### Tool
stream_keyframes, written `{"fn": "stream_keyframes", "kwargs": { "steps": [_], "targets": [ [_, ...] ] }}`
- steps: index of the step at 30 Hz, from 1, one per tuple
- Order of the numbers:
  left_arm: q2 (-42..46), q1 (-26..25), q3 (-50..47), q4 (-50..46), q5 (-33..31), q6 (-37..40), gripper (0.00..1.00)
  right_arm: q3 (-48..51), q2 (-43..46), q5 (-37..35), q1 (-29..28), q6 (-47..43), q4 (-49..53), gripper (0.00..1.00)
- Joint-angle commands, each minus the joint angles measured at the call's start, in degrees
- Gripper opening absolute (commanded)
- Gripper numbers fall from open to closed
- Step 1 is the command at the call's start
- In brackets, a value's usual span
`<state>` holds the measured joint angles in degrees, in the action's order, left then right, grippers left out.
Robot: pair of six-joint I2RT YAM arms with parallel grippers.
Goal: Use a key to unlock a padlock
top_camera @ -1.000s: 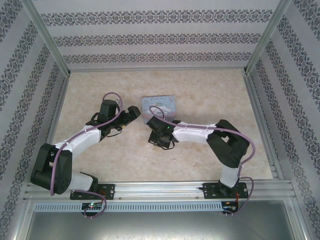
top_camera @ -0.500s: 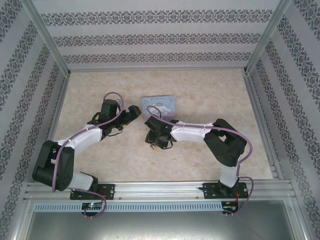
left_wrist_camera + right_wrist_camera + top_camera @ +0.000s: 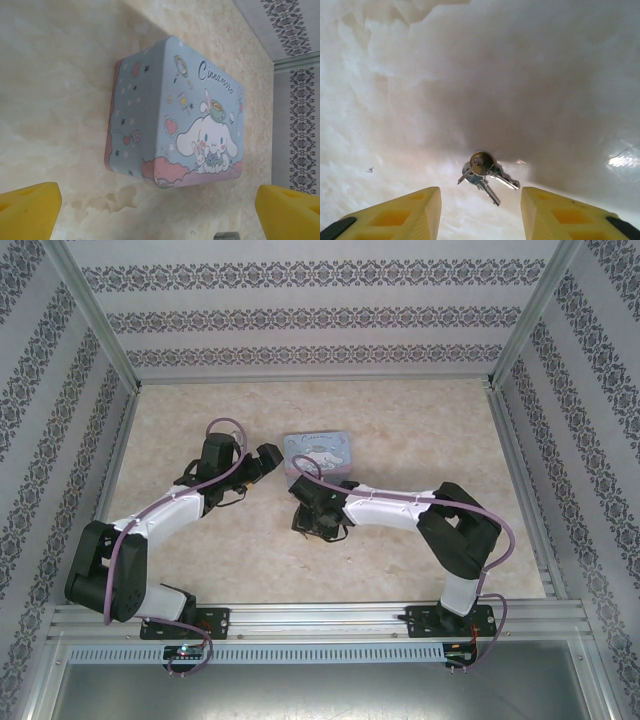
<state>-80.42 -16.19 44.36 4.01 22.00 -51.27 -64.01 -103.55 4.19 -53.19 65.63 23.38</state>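
One small bunch of slim metal keys (image 3: 482, 172) lies on the pale marbled bench (image 3: 545, 75) just before the right gripper (image 3: 480, 210), jaws parted and empty, while the left gripper (image 3: 157, 205), jaws wide apart, faces one light-blue cartoon-printed tin box (image 3: 150, 100).

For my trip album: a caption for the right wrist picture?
Open yellow fingers facing a small bunch of keys on the marble table.

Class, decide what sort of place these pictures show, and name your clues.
Probably a staged robot test booth, not a home: a left arm and right arm bolted to a metal rail, wallpapered panels in aluminium framing, and a marble-look table.
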Motion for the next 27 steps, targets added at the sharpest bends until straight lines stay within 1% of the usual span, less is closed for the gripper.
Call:
{"fn": "stream_keyframes", "kwargs": {
  "steps": [1,20,27],
  "targets": [
    [-0.44,-0.49,2.65,-0.75,-1.17,1.55,0.99,0.16,0.29,0.34,-0.84,1.39,0.47,0.47],
    [-0.88,-0.51,3.58,-0.75,-1.83,1.87,0.99,-0.59,-3.73,2.49,-1.04,3.72,-1.29,0.46],
    [-0.95,-0.50,3.51,-0.55,-1.80,1.87,0.99,-2.87,-5.13,2.06,0.50,2.90,-0.53,0.46]
  ]
}}
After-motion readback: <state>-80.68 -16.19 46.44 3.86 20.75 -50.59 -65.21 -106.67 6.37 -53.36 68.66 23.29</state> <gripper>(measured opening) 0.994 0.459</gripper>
